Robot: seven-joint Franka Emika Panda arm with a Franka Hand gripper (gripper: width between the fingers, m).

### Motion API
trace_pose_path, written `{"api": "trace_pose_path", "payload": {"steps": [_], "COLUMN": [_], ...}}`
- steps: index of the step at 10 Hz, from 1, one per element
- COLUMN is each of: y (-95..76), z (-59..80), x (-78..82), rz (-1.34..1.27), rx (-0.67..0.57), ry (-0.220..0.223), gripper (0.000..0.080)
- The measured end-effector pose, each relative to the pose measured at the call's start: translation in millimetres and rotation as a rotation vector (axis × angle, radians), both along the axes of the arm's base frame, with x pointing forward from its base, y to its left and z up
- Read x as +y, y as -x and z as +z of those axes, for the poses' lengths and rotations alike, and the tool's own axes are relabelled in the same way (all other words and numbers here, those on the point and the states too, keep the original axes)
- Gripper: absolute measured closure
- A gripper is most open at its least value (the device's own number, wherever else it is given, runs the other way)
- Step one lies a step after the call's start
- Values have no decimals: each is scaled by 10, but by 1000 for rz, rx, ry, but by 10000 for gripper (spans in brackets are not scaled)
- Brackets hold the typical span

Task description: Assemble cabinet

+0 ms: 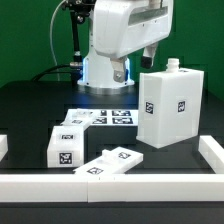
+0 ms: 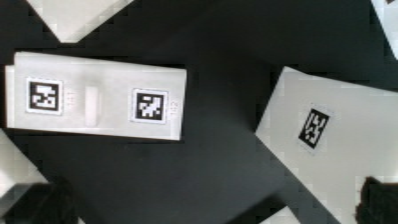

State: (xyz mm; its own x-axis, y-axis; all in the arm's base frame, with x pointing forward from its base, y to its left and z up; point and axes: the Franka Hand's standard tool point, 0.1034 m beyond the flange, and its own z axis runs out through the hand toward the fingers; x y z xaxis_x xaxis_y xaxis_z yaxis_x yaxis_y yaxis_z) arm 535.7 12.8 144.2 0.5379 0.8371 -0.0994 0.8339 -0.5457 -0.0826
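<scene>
The cabinet box (image 1: 170, 108) stands upright at the exterior view's right, white, with a tag on its front and a small peg on top. Two flat white tagged panels lie in front: one (image 1: 72, 140) at the left, one (image 1: 115, 163) nearer the front rail. My gripper (image 1: 122, 72) hangs above the table behind them, touching nothing. In the wrist view my gripper (image 2: 205, 205) is open and empty, its dark fingertips (image 2: 29, 205) far apart. Below it lie a white piece with two tags (image 2: 98, 100) and another white tagged face (image 2: 329, 125); I cannot tell which parts they are.
The marker board (image 1: 105, 117) lies flat on the black table between the arm's base and the panels. Long white border rails run along the front (image 1: 110, 186), the right (image 1: 212, 152) and the left (image 1: 3, 148) of the work area.
</scene>
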Motion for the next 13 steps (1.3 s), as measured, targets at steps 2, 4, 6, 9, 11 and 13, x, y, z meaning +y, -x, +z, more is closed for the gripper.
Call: {"api": "trace_pose_path", "payload": {"steps": [2,4,6,9,11,13], "y": [0,2,5,8,-109,-185], "z": [1,-7,-14,-21,86,-115], "x": [0,0,1,1,-15,-212], "rz": [1,1,1,1,-3,-58], "rx": [1,1,3,4,-21,-8], "ry": [0,0,0,0,0,-9], "gripper": [4,4,4,4,4,4]}}
